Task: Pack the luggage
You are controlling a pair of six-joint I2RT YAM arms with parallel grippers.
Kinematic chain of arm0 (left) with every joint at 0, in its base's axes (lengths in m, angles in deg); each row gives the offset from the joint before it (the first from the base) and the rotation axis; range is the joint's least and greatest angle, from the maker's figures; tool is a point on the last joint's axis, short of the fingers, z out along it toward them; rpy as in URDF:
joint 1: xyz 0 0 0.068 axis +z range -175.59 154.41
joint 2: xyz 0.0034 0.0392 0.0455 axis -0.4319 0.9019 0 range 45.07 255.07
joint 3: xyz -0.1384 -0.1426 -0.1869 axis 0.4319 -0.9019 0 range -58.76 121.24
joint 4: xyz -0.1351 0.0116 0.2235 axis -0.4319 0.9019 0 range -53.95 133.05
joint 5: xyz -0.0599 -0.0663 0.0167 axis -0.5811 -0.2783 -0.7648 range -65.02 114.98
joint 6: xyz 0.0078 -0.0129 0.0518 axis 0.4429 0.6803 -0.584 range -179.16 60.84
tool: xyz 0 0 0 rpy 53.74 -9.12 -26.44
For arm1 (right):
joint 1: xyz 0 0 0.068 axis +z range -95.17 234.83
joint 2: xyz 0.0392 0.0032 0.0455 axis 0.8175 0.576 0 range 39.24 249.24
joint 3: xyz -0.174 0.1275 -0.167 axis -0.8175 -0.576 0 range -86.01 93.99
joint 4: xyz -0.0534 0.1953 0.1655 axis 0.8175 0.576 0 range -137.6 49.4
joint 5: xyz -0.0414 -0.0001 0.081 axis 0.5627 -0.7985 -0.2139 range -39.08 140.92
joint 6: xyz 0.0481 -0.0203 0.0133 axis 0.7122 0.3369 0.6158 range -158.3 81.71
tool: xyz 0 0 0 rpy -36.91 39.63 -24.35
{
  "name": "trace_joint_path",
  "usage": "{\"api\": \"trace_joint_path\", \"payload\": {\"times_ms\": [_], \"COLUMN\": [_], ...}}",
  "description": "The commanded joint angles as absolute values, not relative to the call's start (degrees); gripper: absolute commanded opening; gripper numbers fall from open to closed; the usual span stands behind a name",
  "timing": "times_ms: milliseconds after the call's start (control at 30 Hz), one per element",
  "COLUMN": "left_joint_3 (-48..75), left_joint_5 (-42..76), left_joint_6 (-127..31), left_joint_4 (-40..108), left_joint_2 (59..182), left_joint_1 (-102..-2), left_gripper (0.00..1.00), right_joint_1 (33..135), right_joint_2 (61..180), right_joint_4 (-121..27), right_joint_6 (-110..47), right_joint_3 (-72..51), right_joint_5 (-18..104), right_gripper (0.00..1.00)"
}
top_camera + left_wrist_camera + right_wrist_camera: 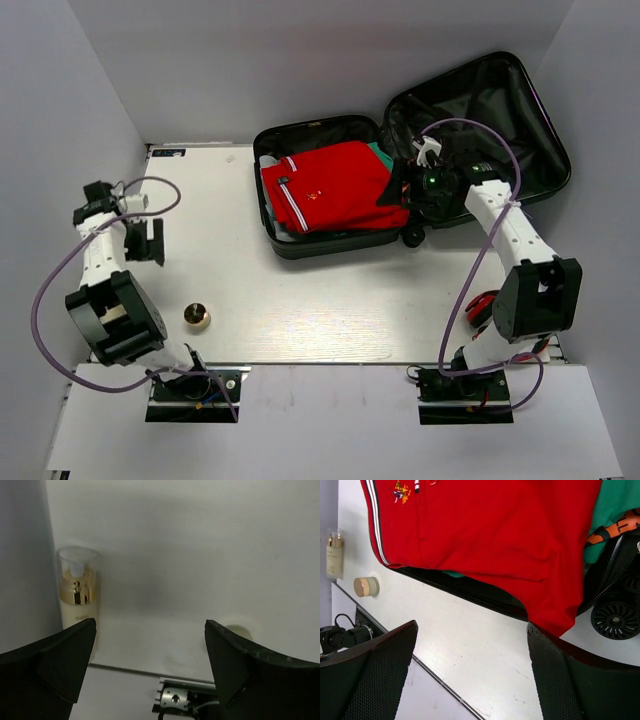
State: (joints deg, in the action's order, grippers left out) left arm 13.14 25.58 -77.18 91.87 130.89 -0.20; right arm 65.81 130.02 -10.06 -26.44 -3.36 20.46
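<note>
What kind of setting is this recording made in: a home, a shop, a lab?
Most likely a lab test cell, not a home: a white table boxed in by bare white walls, a left arm and right arm bolted at its near edge, and the luggage lying open on it.

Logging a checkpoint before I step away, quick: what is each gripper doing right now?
Left gripper: jaws open, holding nothing.
Right gripper: jaws open, holding nothing.
</note>
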Motion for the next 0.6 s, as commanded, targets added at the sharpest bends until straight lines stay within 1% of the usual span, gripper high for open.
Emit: {"api": "trace_joint_path", "payload": {"times_ms": [0, 33, 67, 100, 133, 167, 200, 267, 300, 367, 467, 500, 533, 567], "left_joint_3": [10.33, 9.54, 5.79, 5.14, 5.05, 4.78, 4.17, 2.59, 1.71, 0.83, 3.01, 3.46, 3.2, 1.11], "left_joint_5": [16.74, 16.54, 19.67, 19.1, 17.44, 10.72, 9.43, 5.75, 5.73, 5.47, 5.46, 9.73, 10.73, 11.7], "left_joint_6": [-88.5, -90.08, -90.62, -91.41, -92.03, -92.47, -92.12, -93.87, -94.31, -93.53, -92.65, -92.04, -90.38, -89.23], "left_joint_4": [95.21, 94.59, 92.76, 89.26, 89.4, 89.58, 88.97, 88.96, 88.7, 86.78, 88.08, 86.95, 85.81, 80.84], "left_joint_2": [127.07, 126.03, 124.89, 124.09, 123.74, 123.04, 122.94, 124.33, 124.87, 127.75, 131.62, 133.12, 133.75, 133.93], "left_joint_1": [7.6, 9.72, 10.27, 11.49, 12.37, 13.34, 16.04, 17.91, 20.09, 20.73, 20.73, 20.9, 21.6, 21.87], "left_gripper": [1.0, 1.0, 1.0, 1.0, 1.0, 1.0, 1.0, 1.0, 1.0, 1.0, 1.0, 1.0, 1.0, 1.0], "right_joint_1": [65.99, 65.91, 65.73, 65.99, 65.91, 65.82, 65.82, 65.73, 65.82, 65.73, 65.73, 65.99, 65.82, 65.82], "right_joint_2": [131.78, 132.31, 132.75, 132.93, 133.28, 133.63, 133.9, 135.21, 135.39, 135.92, 136.79, 136.97, 137.32, 137.76], "right_joint_4": [-8.67, -7.88, -7.79, -7.27, -7.17, -6.91, -6.65, -4.37, -3.75, -3.57, -2.7, -2.26, -2.16, -1.73], "right_joint_6": [-25.37, -25.64, -25.55, -25.38, -25.46, -25.38, -25.2, -25.64, -25.64, -25.73, -25.9, -26.08, -26.25, -26.17], "right_joint_3": [-0.24, -0.05, 0.3, 0.56, 0.65, 1.35, 2.31, 4.77, 5.48, 7.06, 8.47, 9.26, 9.87, 10.14], "right_joint_5": [19.54, 19.89, 20.33, 20.68, 20.95, 21.73, 21.91, 21.83, 22.09, 22.44, 22.62, 22.62, 22.62, 22.53], "right_gripper": [0.9, 0.9, 0.9, 0.9, 0.9, 0.9, 0.9, 0.9, 0.9, 0.9, 0.9, 0.9, 0.9, 0.9]}}
